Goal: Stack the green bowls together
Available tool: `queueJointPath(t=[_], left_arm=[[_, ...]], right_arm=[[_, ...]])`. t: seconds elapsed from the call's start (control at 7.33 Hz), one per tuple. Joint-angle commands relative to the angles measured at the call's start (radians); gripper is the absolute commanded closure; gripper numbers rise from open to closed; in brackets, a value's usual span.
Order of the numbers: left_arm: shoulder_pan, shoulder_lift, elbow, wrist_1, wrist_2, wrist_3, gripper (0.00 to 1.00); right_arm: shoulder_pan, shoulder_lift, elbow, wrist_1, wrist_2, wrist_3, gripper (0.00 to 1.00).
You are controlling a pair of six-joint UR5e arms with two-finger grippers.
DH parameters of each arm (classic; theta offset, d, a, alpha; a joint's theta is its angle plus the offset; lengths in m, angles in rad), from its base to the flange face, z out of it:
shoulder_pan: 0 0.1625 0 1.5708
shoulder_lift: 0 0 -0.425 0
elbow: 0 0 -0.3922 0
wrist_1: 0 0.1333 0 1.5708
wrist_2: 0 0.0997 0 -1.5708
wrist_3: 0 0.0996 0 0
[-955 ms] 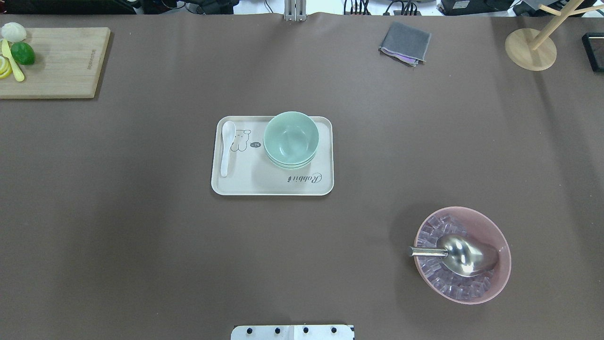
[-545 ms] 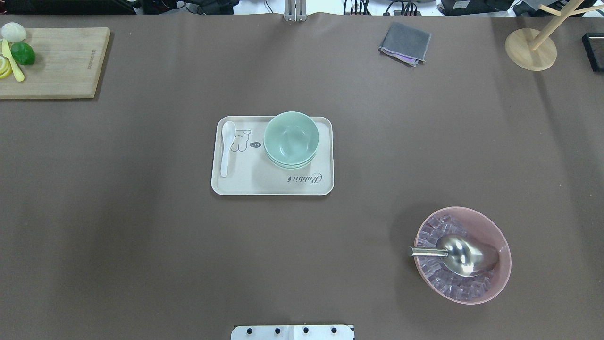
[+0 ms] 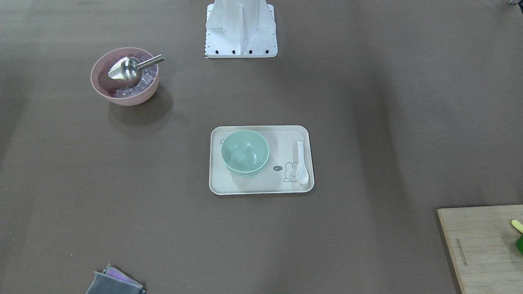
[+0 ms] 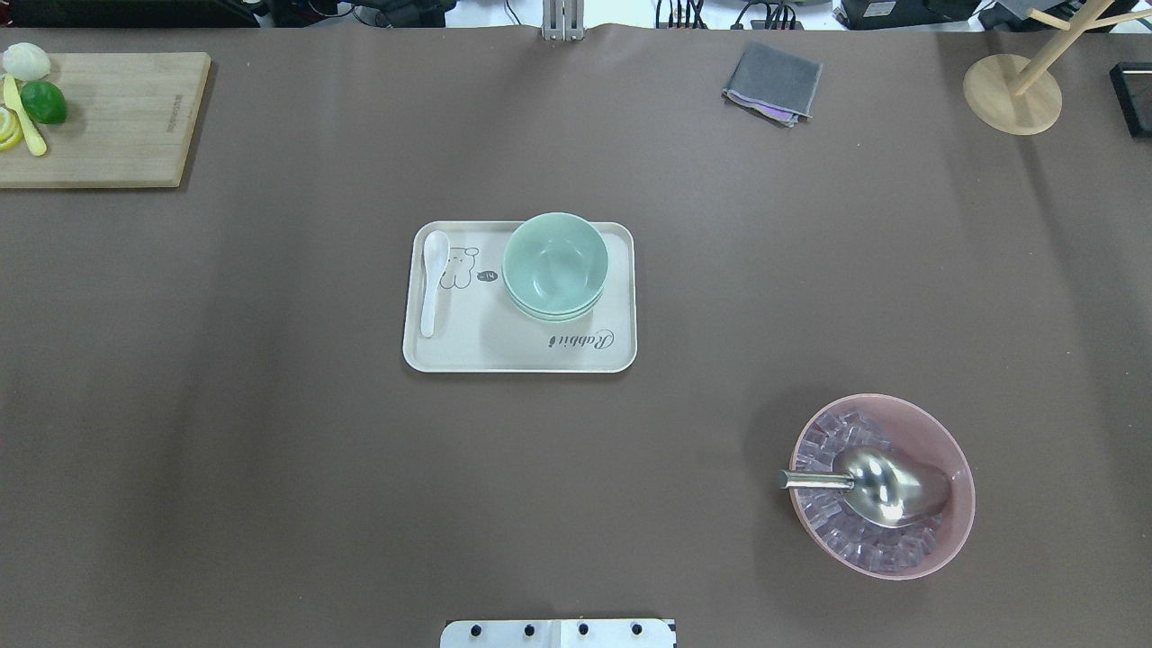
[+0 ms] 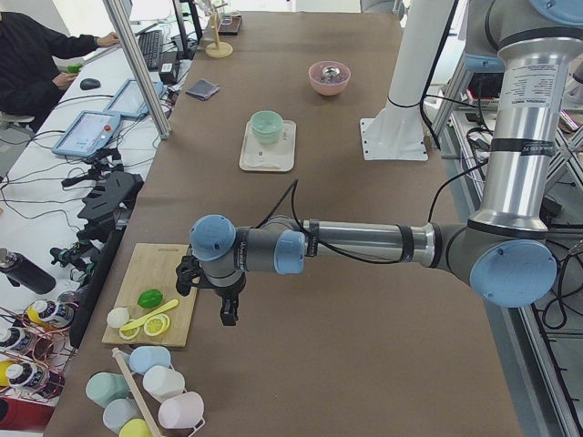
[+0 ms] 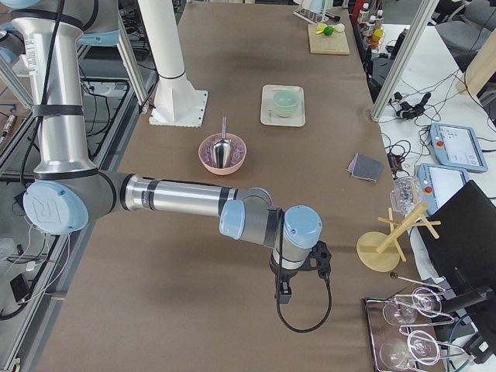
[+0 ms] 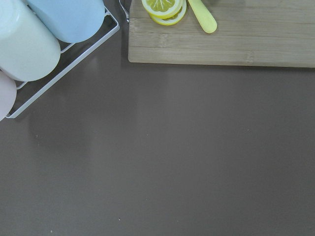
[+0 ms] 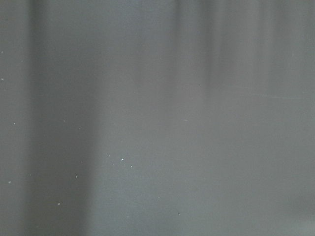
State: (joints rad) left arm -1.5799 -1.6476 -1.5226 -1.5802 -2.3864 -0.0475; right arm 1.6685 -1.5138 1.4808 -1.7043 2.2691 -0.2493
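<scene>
The pale mint-green bowls (image 4: 554,265) sit nested in one stack on the right half of a beige tray (image 4: 504,355) at the table's middle; the stack also shows in the front-facing view (image 3: 245,152). Neither gripper shows in the overhead or front-facing view. My left gripper (image 5: 228,314) hangs far from the tray at the table's left end, beside a cutting board; I cannot tell whether it is open or shut. My right gripper (image 6: 284,293) hangs over bare table at the right end; I cannot tell its state either. The wrist views show no fingers.
A white spoon (image 4: 432,279) lies on the tray's left. A pink bowl (image 4: 936,540) with ice cubes and a metal scoop (image 4: 886,486) stands front right. A cutting board (image 4: 117,117) with lime and lemon, a grey cloth (image 4: 772,81) and a wooden stand (image 4: 1010,94) line the far edge.
</scene>
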Motion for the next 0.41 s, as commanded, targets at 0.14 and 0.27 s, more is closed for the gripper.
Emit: queueJointPath(t=[0.14, 0.27], left_arm=[[0.0, 0.0, 0.004, -0.009, -0.002, 0.001, 0.02], [0.0, -0.001, 0.004, -0.009, -0.002, 0.0, 0.02]], right_arm=[[-0.001, 0.003, 0.009, 0.0, 0.001, 0.018, 0.0], [-0.001, 0.007, 0.01, 0.0, 0.001, 0.024, 0.0]])
